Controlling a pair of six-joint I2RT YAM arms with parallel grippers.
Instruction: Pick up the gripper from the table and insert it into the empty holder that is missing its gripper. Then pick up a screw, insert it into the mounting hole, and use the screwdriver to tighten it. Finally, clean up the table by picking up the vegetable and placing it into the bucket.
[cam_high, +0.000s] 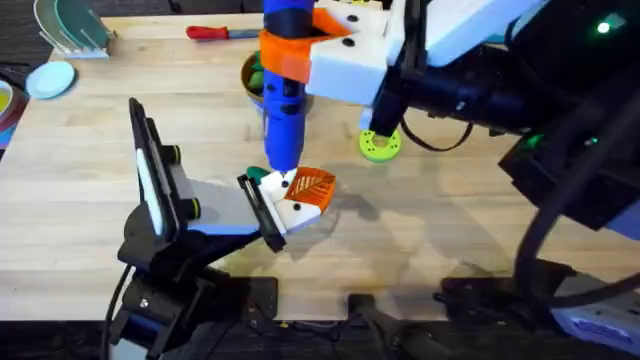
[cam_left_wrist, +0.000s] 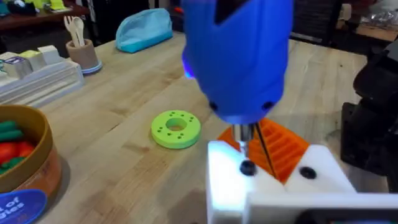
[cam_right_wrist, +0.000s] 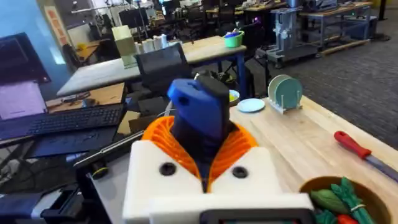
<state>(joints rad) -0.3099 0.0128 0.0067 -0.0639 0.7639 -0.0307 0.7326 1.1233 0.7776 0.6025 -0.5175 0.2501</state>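
Right gripper clamps screwdriver, bit on holder screw

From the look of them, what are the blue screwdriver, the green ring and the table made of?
The screwdriver: smooth, glossy blue body, probably moulded plastic, with a thin shiny bit that looks like metal. The green ring: matte plastic with small holes, possibly 3D-printed. The table: light wood, visible grain and plank seams, with a smooth finish.

White fingers with orange ribbed pads, black screws.
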